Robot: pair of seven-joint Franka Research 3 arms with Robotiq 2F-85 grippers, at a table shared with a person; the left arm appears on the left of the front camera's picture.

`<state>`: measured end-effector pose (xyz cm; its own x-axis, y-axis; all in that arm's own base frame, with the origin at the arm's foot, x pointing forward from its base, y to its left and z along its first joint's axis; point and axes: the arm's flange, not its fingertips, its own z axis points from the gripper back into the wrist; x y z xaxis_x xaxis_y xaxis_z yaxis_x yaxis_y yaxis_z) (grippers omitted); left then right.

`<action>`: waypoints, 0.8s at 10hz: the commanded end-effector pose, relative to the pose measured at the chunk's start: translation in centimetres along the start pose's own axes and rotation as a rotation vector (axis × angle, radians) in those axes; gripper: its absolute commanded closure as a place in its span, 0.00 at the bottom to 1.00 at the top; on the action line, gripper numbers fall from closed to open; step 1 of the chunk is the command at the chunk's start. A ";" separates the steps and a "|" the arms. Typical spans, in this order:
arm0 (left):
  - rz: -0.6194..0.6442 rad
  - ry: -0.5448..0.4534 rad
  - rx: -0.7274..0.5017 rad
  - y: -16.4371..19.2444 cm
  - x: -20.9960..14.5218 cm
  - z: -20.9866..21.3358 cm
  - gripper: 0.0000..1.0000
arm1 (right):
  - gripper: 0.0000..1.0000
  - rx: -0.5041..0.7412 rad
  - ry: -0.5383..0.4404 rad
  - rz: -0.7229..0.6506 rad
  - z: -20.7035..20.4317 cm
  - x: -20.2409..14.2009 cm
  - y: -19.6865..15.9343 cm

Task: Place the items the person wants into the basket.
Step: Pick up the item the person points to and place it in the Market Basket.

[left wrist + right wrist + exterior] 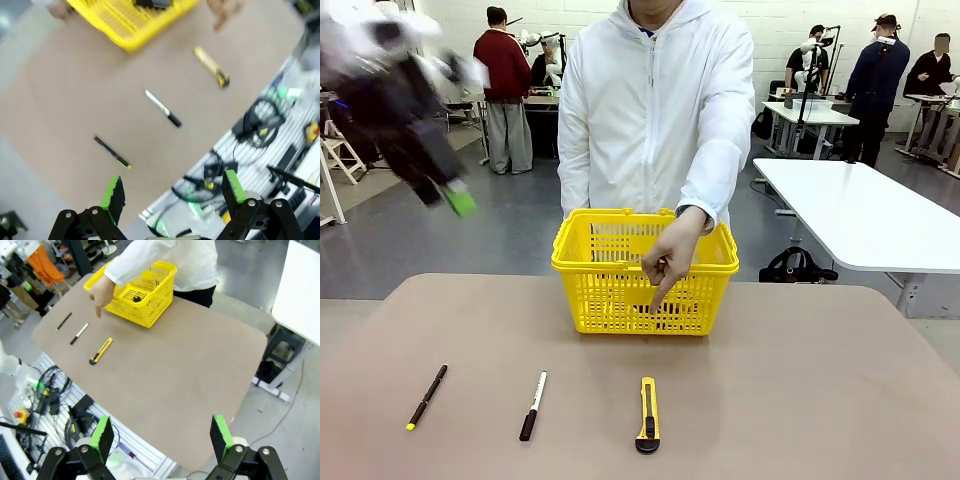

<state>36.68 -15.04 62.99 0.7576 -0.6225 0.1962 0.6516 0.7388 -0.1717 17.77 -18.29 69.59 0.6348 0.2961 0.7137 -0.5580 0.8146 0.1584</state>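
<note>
The yellow lattice basket point(590, 262) point(150, 302) point(120, 25) stands at the table's far middle, in front of the person in the white coat point(655, 110). A small dark object point(136, 298) lies inside it; I cannot tell what it is. The person's hand point(665, 262) point(101, 291) points a finger downward in front of the basket. The yellow-and-black utility knife point(648, 412) point(100, 351) point(212, 66) lies near the front edge. My left gripper point(455, 198) point(172, 192) hangs blurred high at the left, open and empty. My right gripper point(161, 437) is open, high off the table's right corner.
A black-and-white marker point(533, 405) point(163, 108) and a black pen with a yellow tip point(427, 396) point(112, 152) lie left of the knife. A white table point(865, 215) stands at the right beyond mine. Cables and gear lie below the table's near edge point(45, 395).
</note>
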 end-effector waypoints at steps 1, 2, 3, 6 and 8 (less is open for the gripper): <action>0.019 0.103 0.057 -3.4 2.6 -3.6 0.00 | 0.00 0.022 -0.010 0.012 -0.1 0.0 0.1; 0.090 0.054 0.116 -5.9 3.6 -6.6 0.00 | 0.00 0.022 -0.010 0.012 -0.1 0.0 0.1; 0.159 0.014 0.196 -7.5 4.7 -9.5 0.00 | 0.00 0.022 -0.010 0.012 -0.1 0.0 0.1; 0.310 -0.038 0.331 -10.1 7.5 -16.5 0.00 | 0.00 0.022 -0.010 0.012 -0.1 0.0 0.1; 0.356 -0.023 0.309 -11.3 8.3 -19.0 0.00 | 0.00 0.022 -0.010 0.012 -0.1 0.0 0.1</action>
<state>35.80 -32.33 48.30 0.9144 -0.3405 0.2190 0.3369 0.9400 0.0545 17.76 -18.30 69.59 0.6351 0.2958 0.7136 -0.5576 0.8148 0.1585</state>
